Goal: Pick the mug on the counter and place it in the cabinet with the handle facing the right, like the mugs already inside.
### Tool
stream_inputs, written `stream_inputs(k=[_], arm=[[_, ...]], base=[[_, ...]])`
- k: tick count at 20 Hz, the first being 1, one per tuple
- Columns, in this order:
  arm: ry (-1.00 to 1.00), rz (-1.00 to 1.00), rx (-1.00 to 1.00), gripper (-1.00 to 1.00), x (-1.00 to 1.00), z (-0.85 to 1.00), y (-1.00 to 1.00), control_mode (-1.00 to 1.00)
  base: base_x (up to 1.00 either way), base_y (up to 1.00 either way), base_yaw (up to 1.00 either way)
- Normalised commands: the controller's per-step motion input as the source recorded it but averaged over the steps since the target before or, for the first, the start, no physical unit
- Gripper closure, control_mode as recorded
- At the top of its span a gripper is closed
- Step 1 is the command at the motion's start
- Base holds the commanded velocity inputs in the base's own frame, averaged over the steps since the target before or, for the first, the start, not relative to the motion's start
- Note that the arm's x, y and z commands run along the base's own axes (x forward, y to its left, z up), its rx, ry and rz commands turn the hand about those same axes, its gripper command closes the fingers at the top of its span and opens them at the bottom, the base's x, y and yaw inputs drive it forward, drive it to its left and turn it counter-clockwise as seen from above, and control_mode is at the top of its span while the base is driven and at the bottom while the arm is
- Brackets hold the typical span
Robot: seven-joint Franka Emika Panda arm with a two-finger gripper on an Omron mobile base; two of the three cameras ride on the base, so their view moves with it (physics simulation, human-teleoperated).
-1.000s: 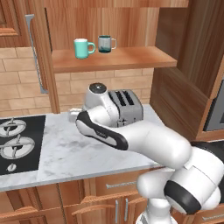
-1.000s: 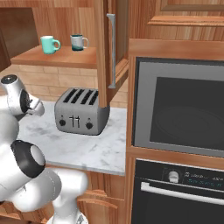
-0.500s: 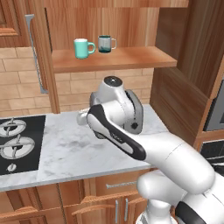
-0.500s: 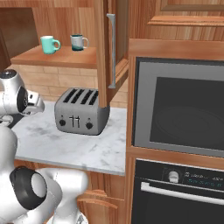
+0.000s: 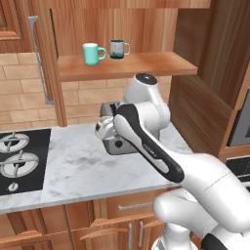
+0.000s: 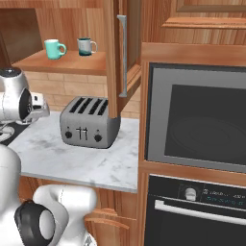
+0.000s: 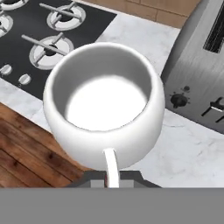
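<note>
The white mug (image 7: 104, 105) hangs above the counter (image 5: 83, 166) and its front edge, mouth toward the hand camera. My gripper (image 7: 111, 177) is shut on its thin white handle (image 7: 110, 165). From the left base view, the mug (image 5: 104, 128) floats in front of the toaster, at the end of my arm. The open cabinet's shelf (image 5: 127, 66) is above and behind it. On the shelf stand a teal mug (image 5: 91, 53) and a grey-and-dark-teal mug (image 5: 117, 49), handles to the right.
A steel toaster (image 6: 90, 128) sits on the counter under the shelf. A black stove (image 5: 19, 161) lies to the left. The cabinet door with its long metal handle (image 6: 122, 55) hangs open on the right. A built-in oven (image 6: 197, 125) fills the right side.
My arm has risen and swung, its upper joint now high in front of the toaster. The held mug has shifted slightly right and up.
</note>
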Motion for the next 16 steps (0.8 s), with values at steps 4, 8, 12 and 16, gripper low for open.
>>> stream_inputs(k=[4, 8, 12, 16], arm=[[-0.04, 0.13, -0.01, 1.00, -0.14, 0.41, -0.15, -1.00], [-0.05, 0.10, 0.00, 1.00, -0.04, 0.35, -0.17, -1.00], [-0.06, 0.09, 0.01, 1.00, -0.04, 0.24, -0.33, -1.00], [-0.06, 0.10, 0.01, 1.00, 0.00, 0.23, -0.30, -1.00]], base=[[0.00, 0.00, 0.00], [0.00, 0.00, 0.00], [0.00, 0.00, 0.00], [0.00, 0.00, 0.00]])
